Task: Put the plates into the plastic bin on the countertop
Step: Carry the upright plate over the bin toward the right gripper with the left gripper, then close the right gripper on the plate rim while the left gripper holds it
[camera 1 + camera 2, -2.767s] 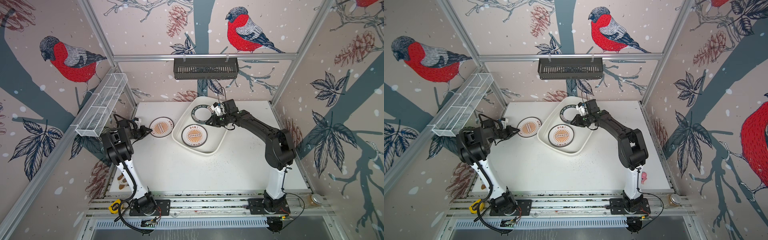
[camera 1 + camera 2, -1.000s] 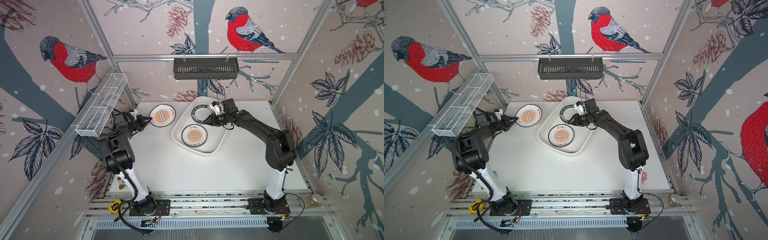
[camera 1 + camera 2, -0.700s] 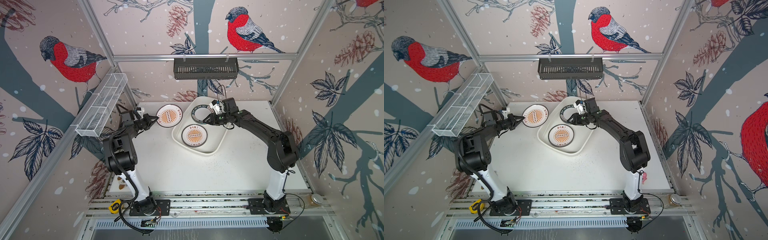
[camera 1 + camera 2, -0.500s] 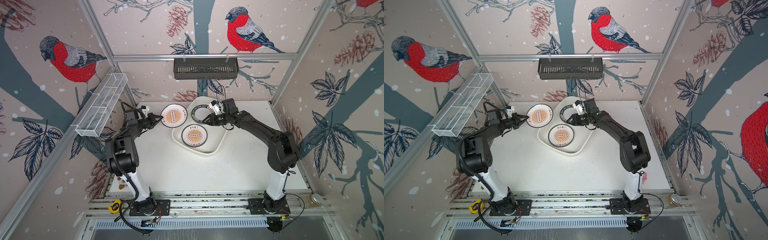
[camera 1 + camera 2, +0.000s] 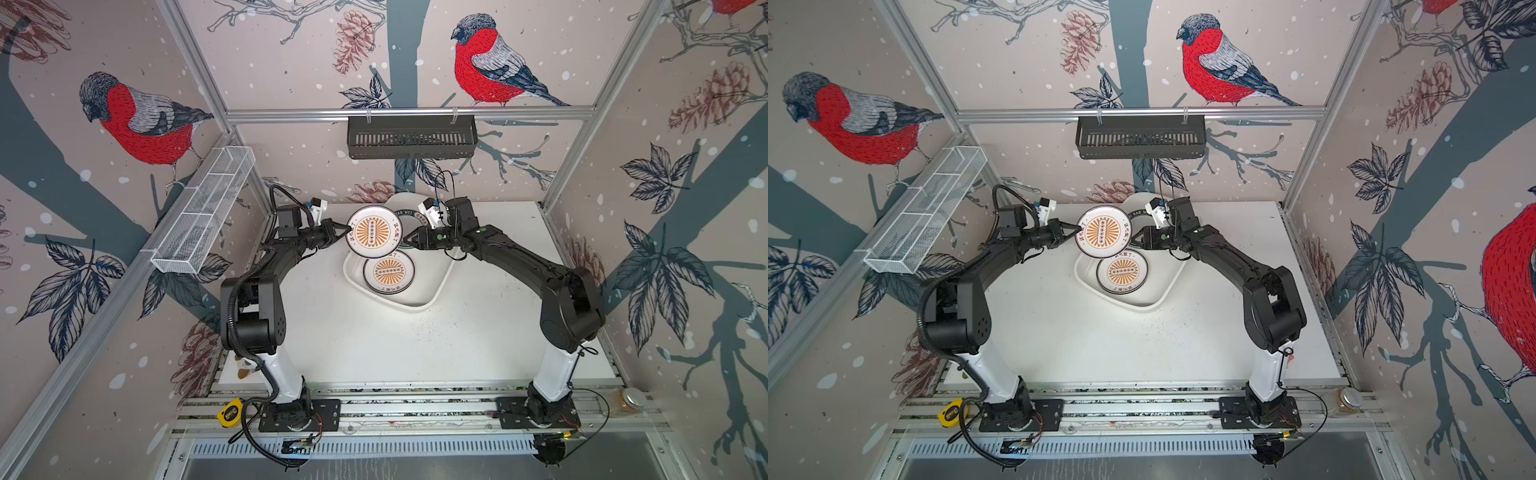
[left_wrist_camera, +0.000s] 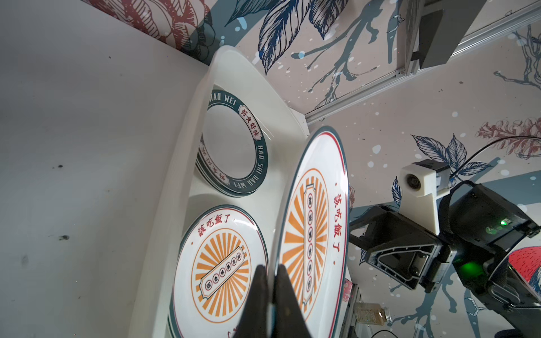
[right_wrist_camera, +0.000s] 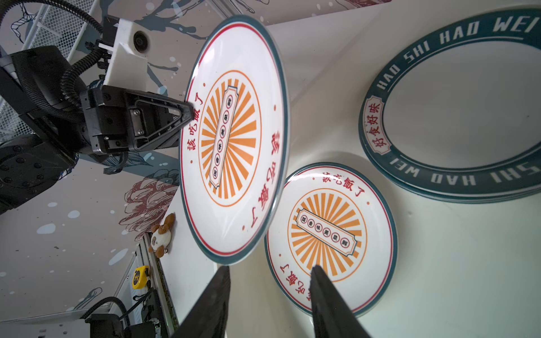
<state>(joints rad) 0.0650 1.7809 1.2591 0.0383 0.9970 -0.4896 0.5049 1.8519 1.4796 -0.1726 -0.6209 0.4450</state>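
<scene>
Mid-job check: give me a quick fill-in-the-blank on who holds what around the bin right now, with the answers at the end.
1. The left gripper is shut on the ____ of the lifted plate.
2. The right gripper has its jaws ____ beside that plate, gripping nothing.
3. The lifted plate's sunburst centre is ____, like that of the second plate lying in the plastic bin.
4. The banded plates lie ____ the bin.

Answers: rim; open; orange; inside.

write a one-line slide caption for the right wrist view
Left gripper pinches raised sunburst plate by its rim; second sunburst plate and green-banded plates lie in the plastic bin; right gripper open.
</scene>
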